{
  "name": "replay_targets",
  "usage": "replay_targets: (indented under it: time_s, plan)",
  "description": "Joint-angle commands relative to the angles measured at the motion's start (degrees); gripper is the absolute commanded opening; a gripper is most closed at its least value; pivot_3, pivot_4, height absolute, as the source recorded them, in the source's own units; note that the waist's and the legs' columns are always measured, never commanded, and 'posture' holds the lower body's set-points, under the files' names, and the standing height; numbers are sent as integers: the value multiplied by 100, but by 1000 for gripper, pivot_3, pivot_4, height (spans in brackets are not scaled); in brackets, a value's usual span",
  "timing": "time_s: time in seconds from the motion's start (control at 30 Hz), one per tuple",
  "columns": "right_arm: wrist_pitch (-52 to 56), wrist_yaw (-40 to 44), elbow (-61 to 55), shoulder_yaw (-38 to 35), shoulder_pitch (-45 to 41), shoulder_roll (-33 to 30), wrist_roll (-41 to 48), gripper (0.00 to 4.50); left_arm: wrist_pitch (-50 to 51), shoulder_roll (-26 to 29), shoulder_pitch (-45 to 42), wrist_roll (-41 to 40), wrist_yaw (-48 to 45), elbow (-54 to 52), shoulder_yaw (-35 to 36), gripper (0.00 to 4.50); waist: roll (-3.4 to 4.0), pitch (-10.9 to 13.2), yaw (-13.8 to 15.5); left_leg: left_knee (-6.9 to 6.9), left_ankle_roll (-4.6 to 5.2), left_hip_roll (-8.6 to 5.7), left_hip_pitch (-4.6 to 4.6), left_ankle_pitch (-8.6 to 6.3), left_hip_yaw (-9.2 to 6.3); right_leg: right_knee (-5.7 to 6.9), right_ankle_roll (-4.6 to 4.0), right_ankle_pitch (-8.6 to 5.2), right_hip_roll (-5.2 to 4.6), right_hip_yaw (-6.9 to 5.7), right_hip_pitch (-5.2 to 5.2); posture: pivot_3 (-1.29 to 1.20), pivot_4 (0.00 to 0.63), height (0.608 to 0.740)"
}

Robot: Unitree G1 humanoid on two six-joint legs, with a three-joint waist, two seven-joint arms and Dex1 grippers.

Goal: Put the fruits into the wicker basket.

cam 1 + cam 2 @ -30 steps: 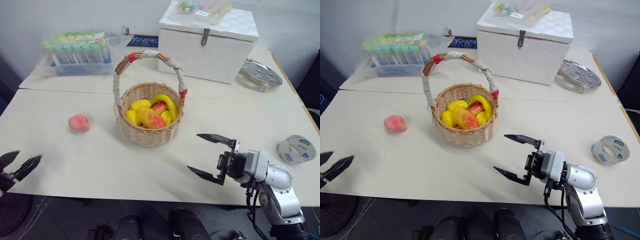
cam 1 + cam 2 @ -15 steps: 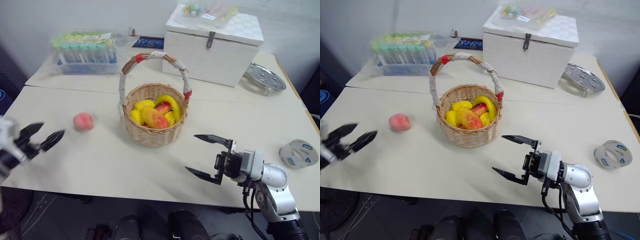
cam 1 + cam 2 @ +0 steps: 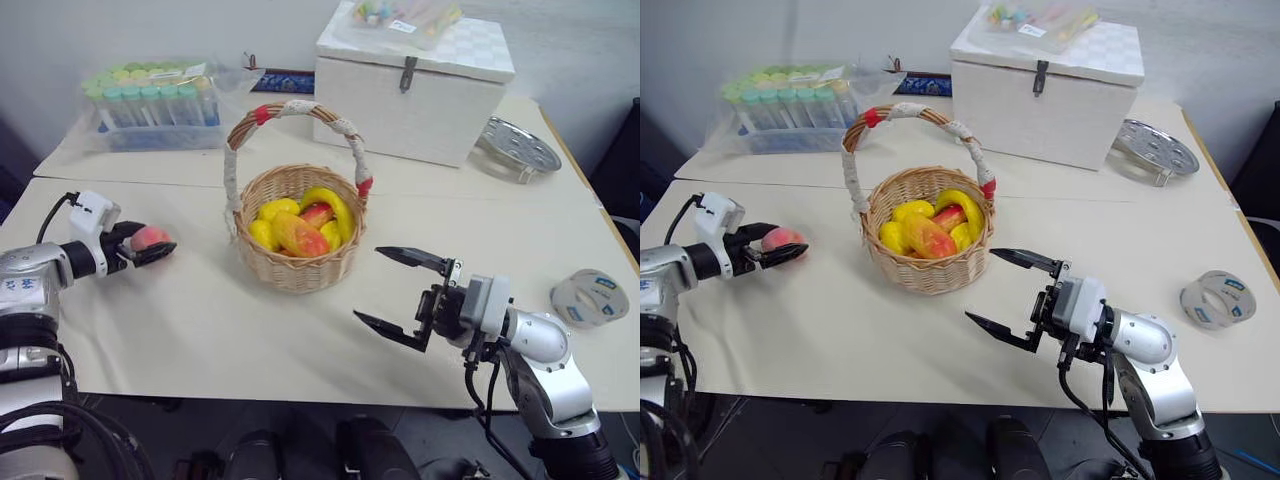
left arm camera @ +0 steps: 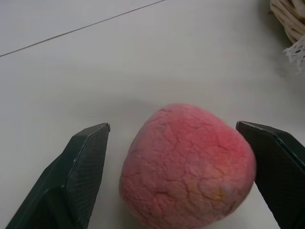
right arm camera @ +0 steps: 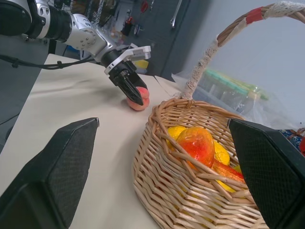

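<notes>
A small pink-red peach (image 3: 150, 237) lies on the cream table (image 3: 200, 320), left of the wicker basket (image 3: 297, 272). My left gripper (image 3: 152, 245) is open around the peach, one finger on each side; in the left wrist view the peach (image 4: 188, 164) sits between the fingertips (image 4: 90, 143), with a gap on one side. The basket holds an orange-red mango (image 3: 301, 235) and several yellow fruits. My right gripper (image 3: 368, 284) hovers open and empty just right of the basket, pointing toward it. The right wrist view shows the basket (image 5: 190, 191) and the left gripper (image 5: 128, 81) at the peach (image 5: 138, 102).
A white lidded box (image 3: 410, 90) stands behind the basket. A rack of capped tubes (image 3: 155, 105) sits at the back left, a metal disc (image 3: 518, 145) at the back right, and a tape roll (image 3: 590, 297) near the right edge.
My left arm has swung in from the table's front left edge to the peach, and its fingers now stand on either side of it. The right gripper rose slightly and stayed open.
</notes>
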Motion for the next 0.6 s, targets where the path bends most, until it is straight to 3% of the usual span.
replay_targets:
  time_s: [0.03, 0.13, 0.2, 0.37, 0.43, 0.6]
  plan:
    - [155, -222, -387, -116, -121, -65, 36, 4500, -84, 82, -99, 56, -189, 82, -15, 3872, 0, 0, 7, 0, 0, 0, 0, 0, 0, 1, 0, 0, 0, 0, 0, 0, 150, 740]
    - [255, -276, -409, -161, -204, -104, 70, 4500, -101, 190, -80, 88, -259, 102, -4, 3038, 0, 0, 16, 2, 0, 1, 0, 0, 0, 1, 0, 0, 0, 0, -1, 0, 150, 740]
    - [275, -289, -415, -184, -211, -142, 71, 4500, -139, 314, 34, 44, -486, -42, 23, 2711, 0, 0, 25, 4, 0, 1, 0, 0, -1, 2, 0, 0, -1, 0, -1, 0, 150, 740]
    - [351, -377, -407, -330, -261, -221, 119, 4500, 1076, 617, 512, -1080, -1686, -1726, 479, 2645, -2, 0, 35, 3, 1, 2, -5, -1, -2, 3, 0, 0, -2, 0, -3, 0, 150, 740]
    - [434, -432, -365, -434, -333, -279, 153, 4500, 1968, 608, 846, -1972, -1858, -3482, 628, 2645, -1, 0, 41, 6, 1, 2, -7, -1, -6, 3, 0, 0, -4, 0, -2, 0, 150, 740]
    - [490, -383, -306, -529, -369, -349, 174, 4500, 3211, 44, 1108, -3032, -814, -5816, 660, 2645, 8, 2, 72, 16, 9, -8, -8, -5, -24, 1, 1, 0, -18, -6, 15, 0, 150, 740]
